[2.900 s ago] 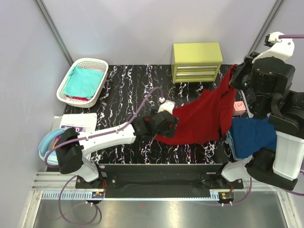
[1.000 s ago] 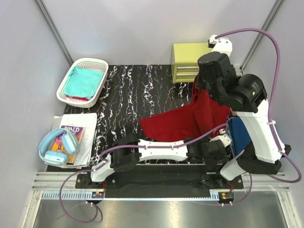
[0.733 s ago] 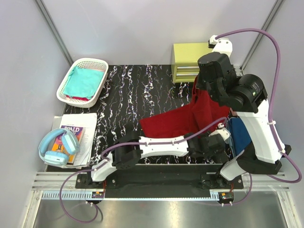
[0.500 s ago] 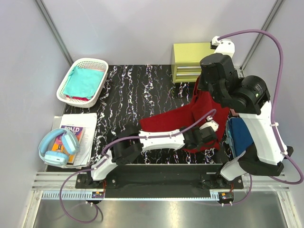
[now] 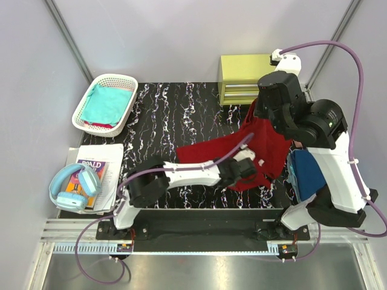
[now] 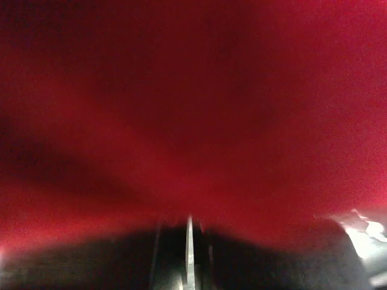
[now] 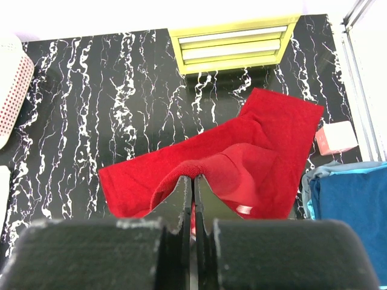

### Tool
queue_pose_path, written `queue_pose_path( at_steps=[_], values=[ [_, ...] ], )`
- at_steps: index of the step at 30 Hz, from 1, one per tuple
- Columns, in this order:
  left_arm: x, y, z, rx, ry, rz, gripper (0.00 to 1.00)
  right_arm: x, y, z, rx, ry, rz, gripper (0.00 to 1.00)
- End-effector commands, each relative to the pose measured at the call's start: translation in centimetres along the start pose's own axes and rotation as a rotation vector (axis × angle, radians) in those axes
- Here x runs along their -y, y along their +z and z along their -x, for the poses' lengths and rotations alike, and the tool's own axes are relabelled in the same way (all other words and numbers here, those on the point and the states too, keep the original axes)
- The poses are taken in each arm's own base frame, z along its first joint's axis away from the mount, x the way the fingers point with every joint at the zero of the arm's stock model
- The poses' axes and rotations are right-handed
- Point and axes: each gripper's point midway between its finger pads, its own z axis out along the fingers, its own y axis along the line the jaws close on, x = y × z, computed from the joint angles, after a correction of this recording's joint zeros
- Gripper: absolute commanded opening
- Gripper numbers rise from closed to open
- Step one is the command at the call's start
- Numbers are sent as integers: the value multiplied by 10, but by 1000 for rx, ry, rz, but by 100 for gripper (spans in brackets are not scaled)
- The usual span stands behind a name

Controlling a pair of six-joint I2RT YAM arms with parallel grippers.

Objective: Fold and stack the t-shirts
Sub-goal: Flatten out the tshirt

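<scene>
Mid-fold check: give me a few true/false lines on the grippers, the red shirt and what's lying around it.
1. The left gripper and right gripper are both shut on the red shirt. True.
2. The red shirt lies flat and folded. False: the right gripper holds part of it up, and the rest trails on the table.
3. The basket holds a teal shirt. True.
4. The headphones are in the basket. False: the headphones lie on a book at the left, nearer than the basket.
5. The yellow drawers stand at the table's far edge. True.
</scene>
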Motion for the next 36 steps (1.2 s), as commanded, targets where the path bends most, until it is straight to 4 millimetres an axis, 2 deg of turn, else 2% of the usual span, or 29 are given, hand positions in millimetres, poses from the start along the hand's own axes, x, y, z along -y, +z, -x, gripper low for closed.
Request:
queue_pose_path(
  at_steps=[1,3,4,5,9,10,13,15,16,19,24,27,30,36],
  values=[
    [-75,-17,25,80,-194,132,0,2,-11,12,50,44,39,0],
    [-99,-21,28,90,-239,166,0,3,-11,9,47,40,40,0],
    [-110,-19,21,79,-244,192,0,3,-11,9,47,38,38,0],
    [-122,-19,21,77,-268,209,0,3,-11,9,48,41,41,0],
    [-140,-34,25,111,-291,240,0,4,-11,7,48,30,44,0],
    [-142,-36,26,120,-294,245,4,4,-11,7,46,29,46,0],
    [-142,-51,32,156,-301,239,27,3,-11,7,48,24,51,0],
    [-135,-63,36,187,-291,223,44,2,-11,9,52,24,56,0],
    [-134,-67,37,200,-284,232,64,2,-12,9,54,23,57,0],
    [-121,-82,41,243,-259,223,78,-1,-10,12,61,21,62,0],
    [-97,-96,43,282,-273,181,80,-9,-3,17,74,11,59,0],
    [-85,-101,42,297,-312,162,78,-8,-4,24,93,30,54,0],
    [-80,-108,40,313,-354,158,76,4,-16,41,159,65,42,0],
    [-89,-117,35,336,-407,174,75,31,-46,74,272,119,27,0]
  ],
)
